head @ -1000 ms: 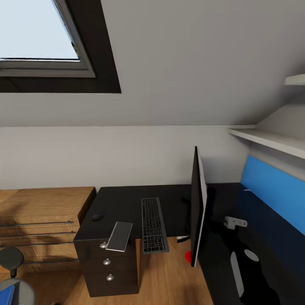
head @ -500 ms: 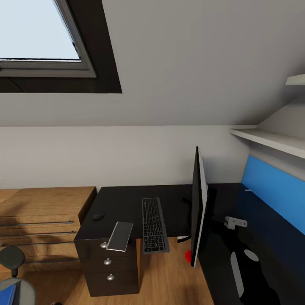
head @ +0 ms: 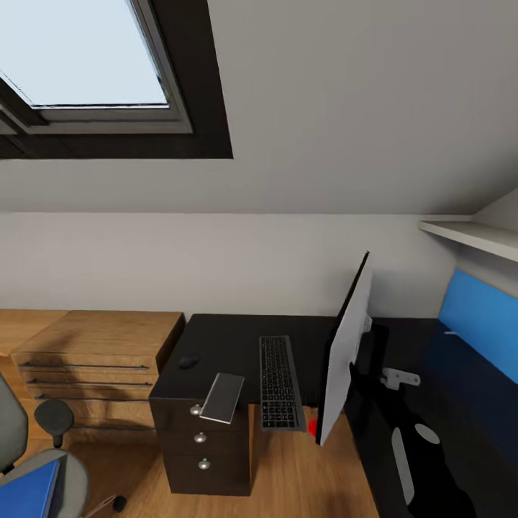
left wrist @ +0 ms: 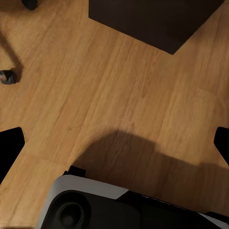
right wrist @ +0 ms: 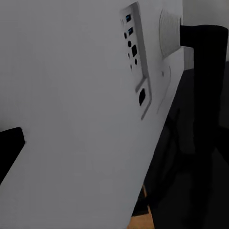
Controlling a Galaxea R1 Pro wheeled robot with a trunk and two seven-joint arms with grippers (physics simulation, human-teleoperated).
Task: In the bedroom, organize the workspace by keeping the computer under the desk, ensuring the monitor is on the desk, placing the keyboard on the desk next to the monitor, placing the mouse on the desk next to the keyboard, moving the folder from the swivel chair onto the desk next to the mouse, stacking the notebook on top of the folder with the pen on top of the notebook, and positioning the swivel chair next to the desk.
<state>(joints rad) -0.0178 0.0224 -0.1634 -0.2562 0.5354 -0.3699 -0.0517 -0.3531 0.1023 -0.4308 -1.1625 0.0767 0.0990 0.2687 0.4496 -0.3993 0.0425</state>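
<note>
On the glossy black counter [head: 230,345] the thin silver-backed monitor [head: 347,350] stands beside the long dark keyboard [head: 279,383]; end effector state I cannot tell

Glossy black desk [head: 230,344], wood-grain dresser [head: 101,345] and floor [left wrist: 109,95], matt pale monitor [head: 345,345] back.

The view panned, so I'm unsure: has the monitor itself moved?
Yes. Against the keyboard, the monitor has turned: its top swung right, away from the keyboard, and its pale back now faces the camera.
</note>
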